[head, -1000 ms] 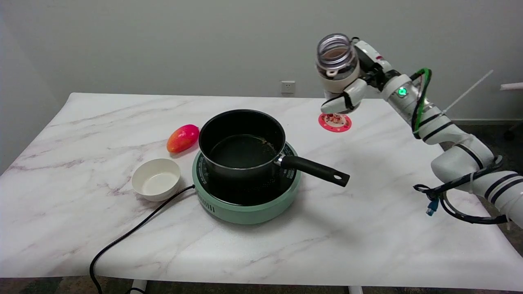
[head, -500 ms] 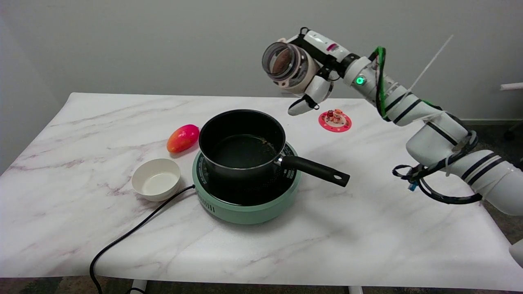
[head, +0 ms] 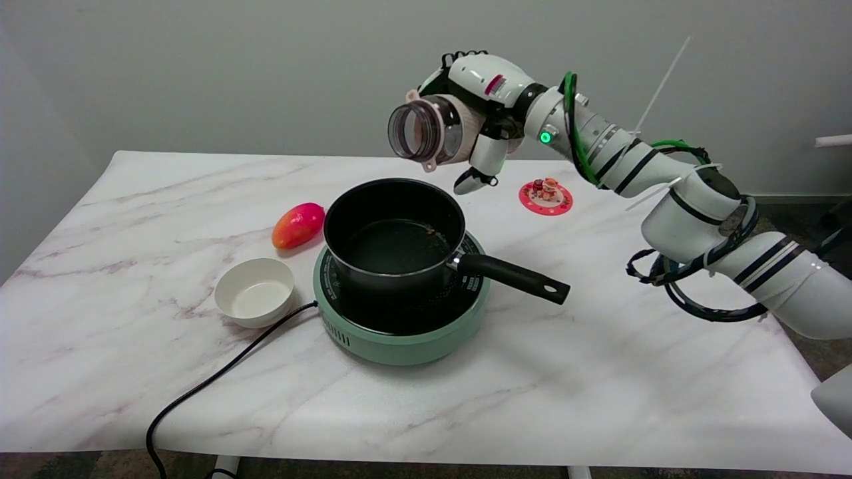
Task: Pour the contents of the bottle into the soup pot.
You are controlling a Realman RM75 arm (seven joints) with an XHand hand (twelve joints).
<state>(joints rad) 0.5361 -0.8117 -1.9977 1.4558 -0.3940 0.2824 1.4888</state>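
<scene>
My right hand (head: 480,113) grips a clear plastic bottle (head: 431,130) high above the table. The bottle lies nearly on its side, its open mouth facing left over the far right rim of the pot. What is inside it shows only as a pale blur. The black soup pot (head: 393,233) stands on a round green hotplate (head: 399,319) in the middle of the table, its black handle (head: 512,275) pointing right. A few small bits lie on the pot's dark bottom.
A white bowl (head: 255,291) sits left of the hotplate, with a red-and-yellow mango (head: 297,225) behind it. The hotplate's black cord (head: 219,376) runs off the front edge. A pink round coaster (head: 546,197) with small figures lies at the back right.
My right arm has swung left from above the coaster to above the pot's far rim. The bottle has tipped from upright to nearly horizontal.
</scene>
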